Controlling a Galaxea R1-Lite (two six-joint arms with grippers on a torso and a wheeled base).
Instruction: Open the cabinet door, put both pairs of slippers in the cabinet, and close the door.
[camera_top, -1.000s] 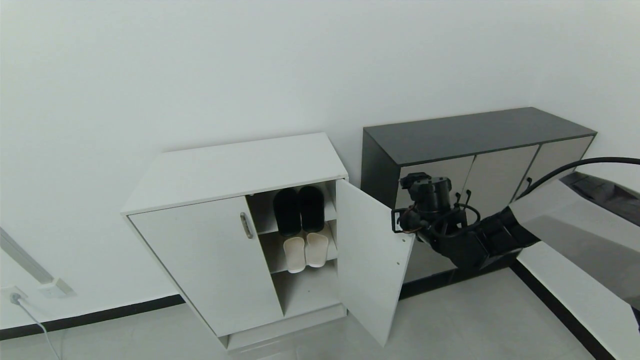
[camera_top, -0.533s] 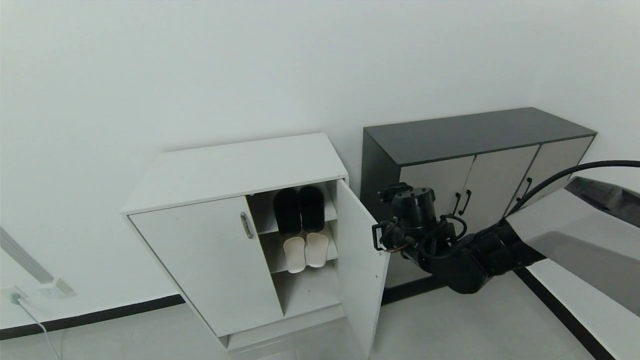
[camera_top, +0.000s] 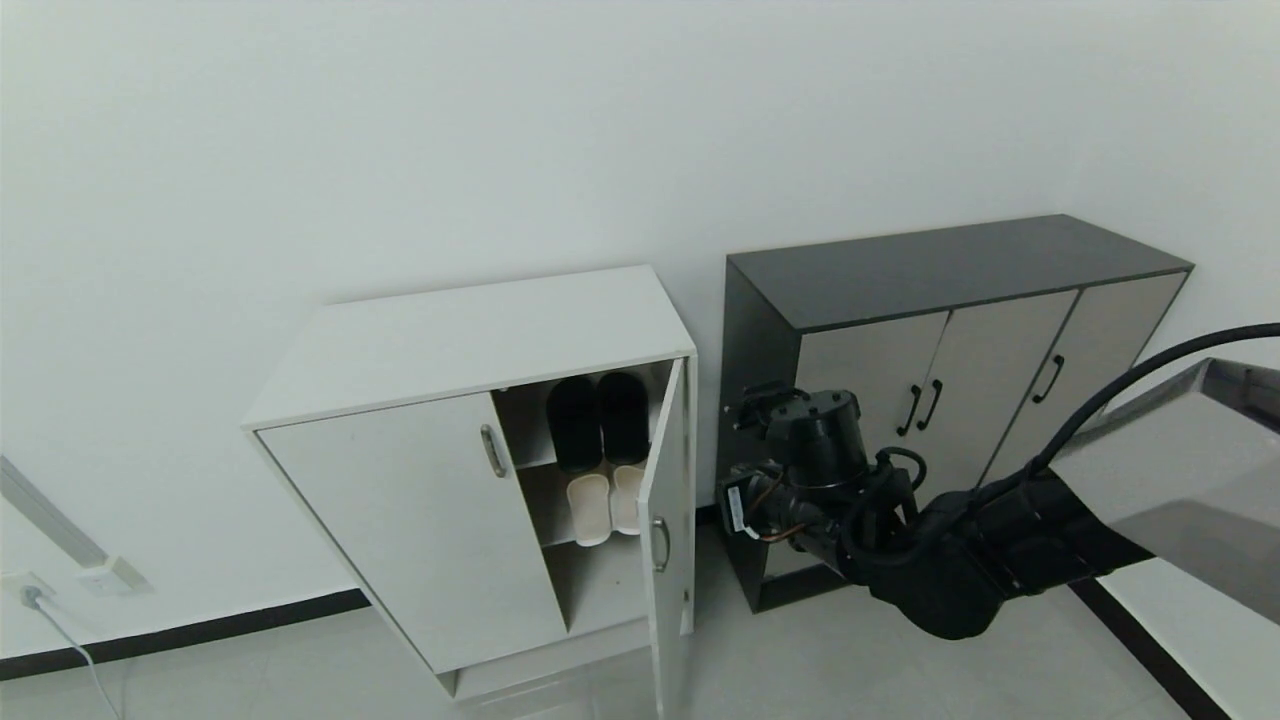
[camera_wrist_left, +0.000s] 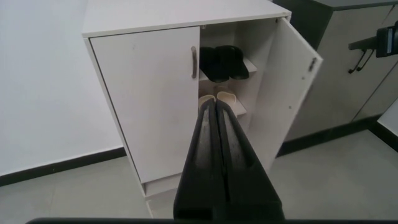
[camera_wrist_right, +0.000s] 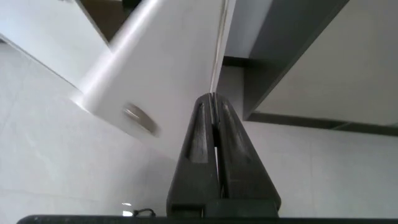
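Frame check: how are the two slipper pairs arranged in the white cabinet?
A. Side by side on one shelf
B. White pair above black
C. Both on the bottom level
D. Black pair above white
D: the black slippers sit one level higher than the white slippers.

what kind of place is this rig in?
Looks like an indoor entryway or a mock-up of one, can't say which. A white shoe cabinet with black slippers and white slippers on its shelves, a dark cabinet beside it against a bare wall, grey floor.
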